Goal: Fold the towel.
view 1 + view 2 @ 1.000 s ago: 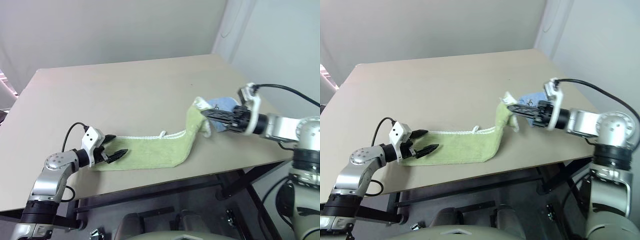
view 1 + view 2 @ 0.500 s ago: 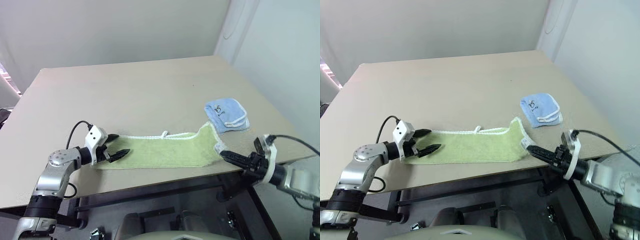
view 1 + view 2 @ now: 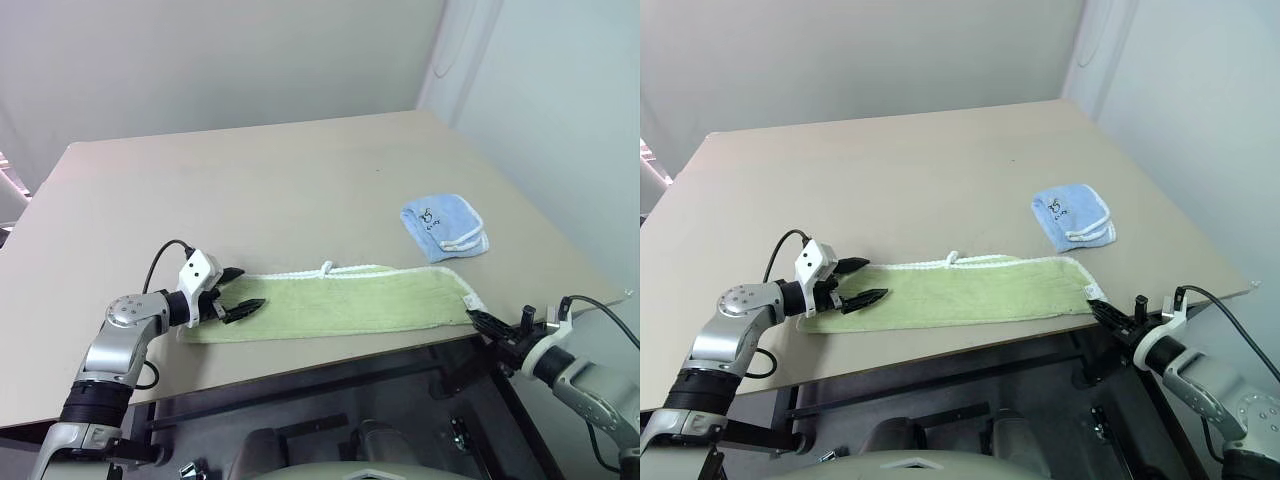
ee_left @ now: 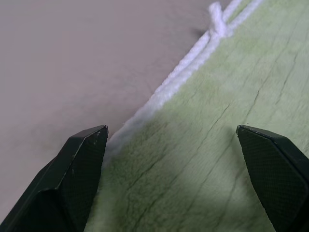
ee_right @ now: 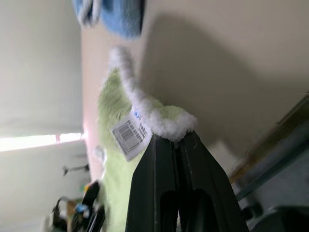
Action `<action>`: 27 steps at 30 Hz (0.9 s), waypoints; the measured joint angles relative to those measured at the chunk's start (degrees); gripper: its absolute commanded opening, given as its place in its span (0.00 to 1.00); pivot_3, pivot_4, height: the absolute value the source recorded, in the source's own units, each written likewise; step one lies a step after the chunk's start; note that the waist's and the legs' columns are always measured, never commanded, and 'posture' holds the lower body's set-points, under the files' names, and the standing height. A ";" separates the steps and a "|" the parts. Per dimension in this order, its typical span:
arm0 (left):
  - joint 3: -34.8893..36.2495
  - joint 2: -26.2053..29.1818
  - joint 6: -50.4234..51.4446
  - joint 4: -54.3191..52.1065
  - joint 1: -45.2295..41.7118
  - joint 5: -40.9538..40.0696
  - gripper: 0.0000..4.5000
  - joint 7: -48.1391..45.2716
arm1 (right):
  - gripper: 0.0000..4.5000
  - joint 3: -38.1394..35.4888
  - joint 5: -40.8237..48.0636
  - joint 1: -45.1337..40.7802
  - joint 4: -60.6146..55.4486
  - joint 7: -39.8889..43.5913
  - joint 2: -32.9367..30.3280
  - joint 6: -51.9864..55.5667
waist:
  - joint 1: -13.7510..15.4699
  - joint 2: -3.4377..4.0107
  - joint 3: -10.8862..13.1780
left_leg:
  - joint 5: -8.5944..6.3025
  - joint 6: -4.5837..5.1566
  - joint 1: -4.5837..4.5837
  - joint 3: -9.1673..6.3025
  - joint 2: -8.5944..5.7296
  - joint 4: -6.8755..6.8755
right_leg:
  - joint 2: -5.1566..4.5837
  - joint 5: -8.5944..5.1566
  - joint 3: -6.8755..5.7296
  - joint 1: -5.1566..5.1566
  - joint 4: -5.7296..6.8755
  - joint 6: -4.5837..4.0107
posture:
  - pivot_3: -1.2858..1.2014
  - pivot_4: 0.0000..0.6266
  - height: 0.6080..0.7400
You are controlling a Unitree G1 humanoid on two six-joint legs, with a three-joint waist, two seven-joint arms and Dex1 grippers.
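The light green towel lies stretched out as a long flat strip along the table's front edge, its white loop on the far side. My left gripper is open over the towel's left end. In the left wrist view one finger sits over the white edging and the other finger over green cloth. My right gripper is just off the table's front right edge, shut on the towel's right corner. The right wrist view shows that white-edged corner and its label at the shut fingertips.
A small folded blue cloth with white trim lies on the table behind the towel's right end. The table's front edge runs close along the towel. A dark frame sits below the table.
My right gripper swung down and to the right from beside the blue cloth, drawing the towel's raised right end out flat to the front right edge. The left gripper stayed put.
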 measured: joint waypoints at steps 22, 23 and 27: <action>-0.18 -0.02 0.21 -0.21 0.27 0.05 1.00 0.51 | 0.01 6.43 2.72 -13.29 -13.69 -2.79 5.16 -0.23 | -0.01 0.11 -0.06 | 0.01 0.01 0.03 -0.07 0.07 0.00 | 0.08 0.01 0.00 -0.01 0.10 -0.01 | 0.52 0.00 1.00; -0.05 0.04 0.30 -0.21 0.33 0.04 1.00 0.55 | 0.01 8.13 2.72 -15.75 -13.82 -1.76 5.89 0.92 | -0.03 0.12 -0.06 | 0.01 0.01 0.02 -0.07 0.07 0.00 | 0.08 0.01 0.00 -0.02 0.10 -0.01 | 0.52 0.00 1.00; 0.14 0.14 1.03 -0.20 -0.27 0.01 1.00 0.69 | 0.01 18.59 1.06 -28.87 -10.84 3.94 6.66 7.69 | -0.10 0.15 -0.04 | 0.01 0.02 -0.01 -0.02 0.06 0.03 | 0.07 0.03 0.02 -0.08 0.13 -0.03 | 0.52 0.00 1.00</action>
